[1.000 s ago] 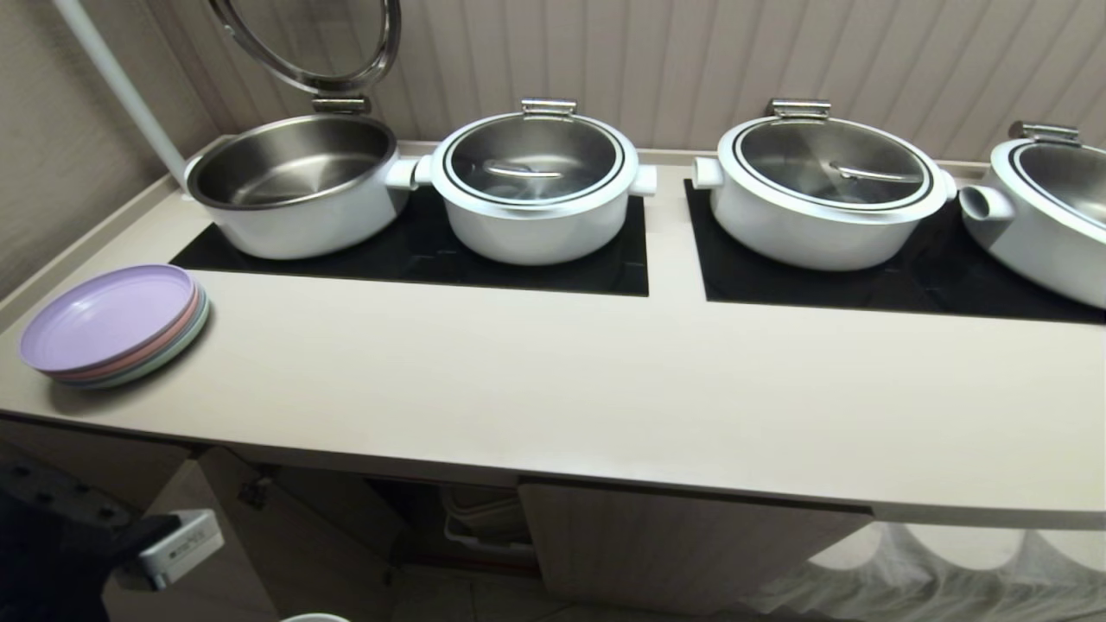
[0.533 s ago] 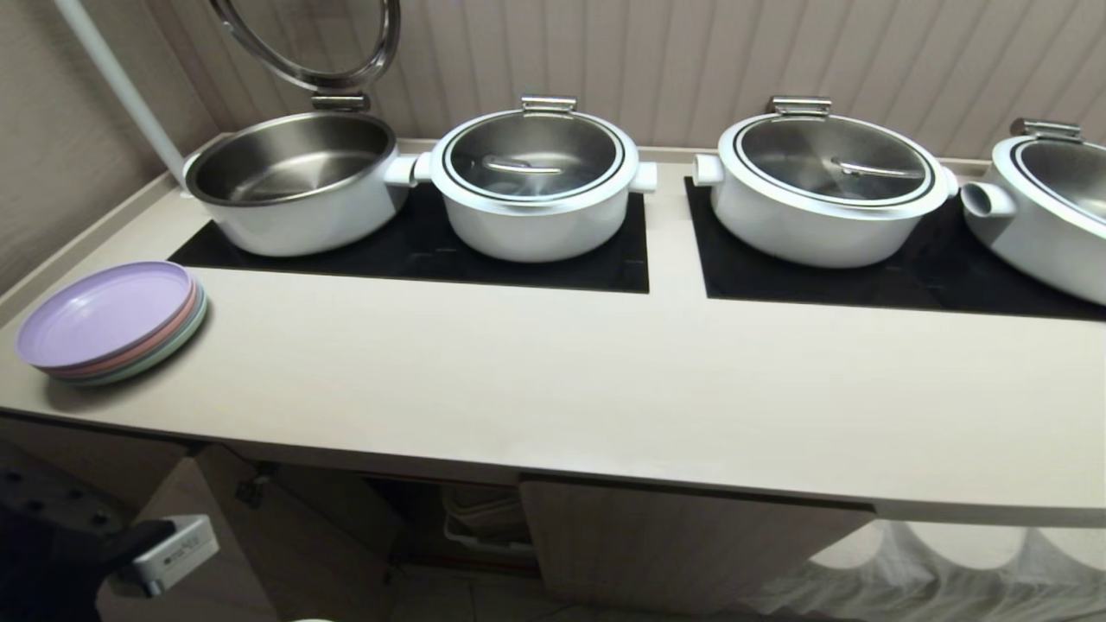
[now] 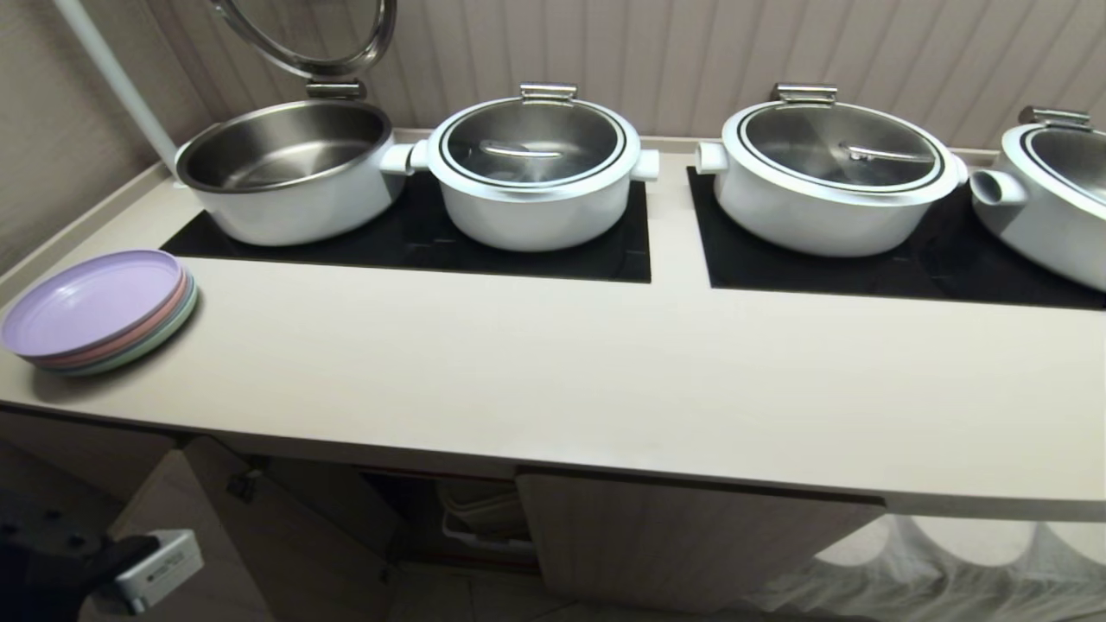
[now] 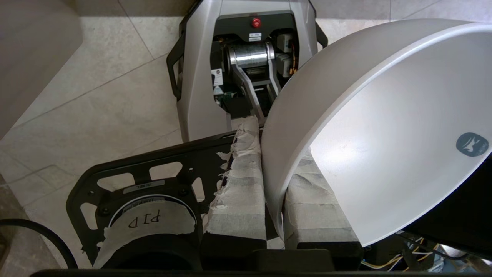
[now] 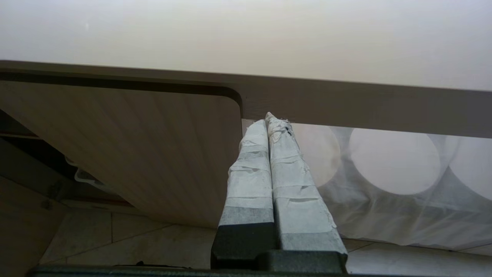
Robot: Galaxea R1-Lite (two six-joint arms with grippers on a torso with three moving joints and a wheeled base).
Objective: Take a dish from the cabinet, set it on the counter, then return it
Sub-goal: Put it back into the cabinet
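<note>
One bowl is riding pinched by its rim in the left gripper, low beside the open cabinet, with the counter lying above.

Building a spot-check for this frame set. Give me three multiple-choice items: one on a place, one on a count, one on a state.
1. Where is the stack of plates?
A. On the counter's left end
B. Inside the cabinet
C. On a black panel

2. How many big white pots show in the head view?
A. Two
B. Four
C. Six

3. What is the left gripper doing?
A. Open and empty
B. Shut on nothing
C. Shut on the bowl's rim

Key: 1 A, the plates sit on the counter at its left end. 2 B, four pots stand in a row, the leftmost pot with its lid raised. 3 C, the left wrist view shows the taped fingers either side of the white bowl wall.
</note>
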